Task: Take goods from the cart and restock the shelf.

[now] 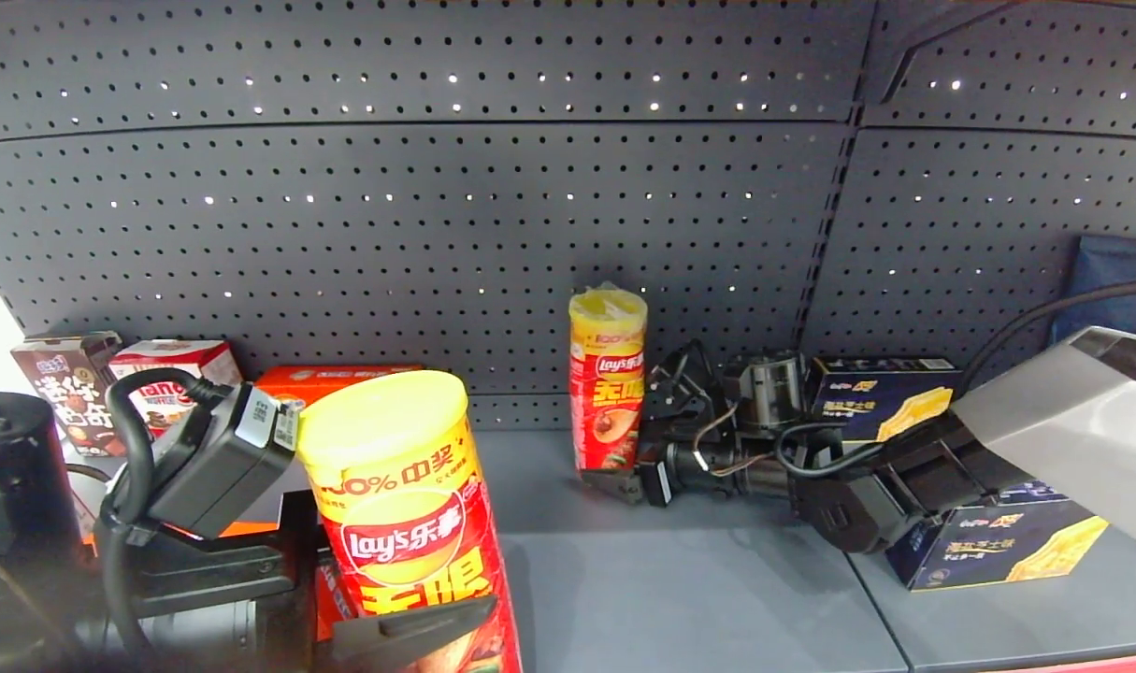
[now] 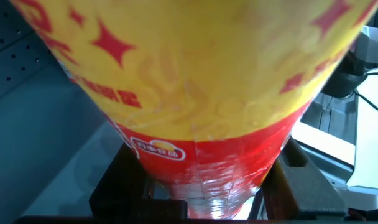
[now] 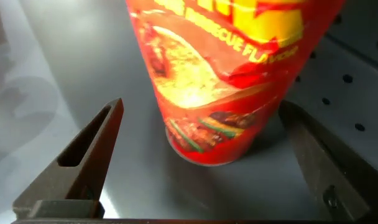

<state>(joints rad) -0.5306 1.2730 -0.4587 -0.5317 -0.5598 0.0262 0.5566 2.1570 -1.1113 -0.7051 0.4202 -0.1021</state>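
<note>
Shelf (image 1: 698, 579) of grey metal with a dark pegboard (image 1: 437, 234) back, seen from the head camera.

At lower left of the frame, the left gripper (image 1: 390, 608) is clenched on the near can (image 1: 395, 505), a red and yellow chip tube with a yellow lid, held upright. The left wrist view shows the dark fingers (image 2: 124, 183) pressed against both sides of the tube's lower end. Whether its base touches the shelf cannot be told.

Behind it, along the pegboard at left, stand a brown box (image 1: 67, 383), a red-and-white box (image 1: 179, 365) and an orange box (image 1: 334, 379). The orange one is partly hidden by the can and the arm.

At centre, the far can (image 1: 608, 393) stands upright on the shelf, close to the pegboard. The right gripper (image 1: 614, 475) sits at its base, coming in from the right. In the right wrist view its fingers (image 3: 83, 155) are spread wide on either side of the can, with a gap at each side. It is released and grasps nothing.

Just right of that gripper, a dark blue box (image 1: 881, 393) rests against the pegboard. A second blue box (image 1: 998, 547) lies nearer the shelf's front at lower right, partly covered by the right arm. A blue bag (image 1: 1114, 280) shows at the right edge.
</note>
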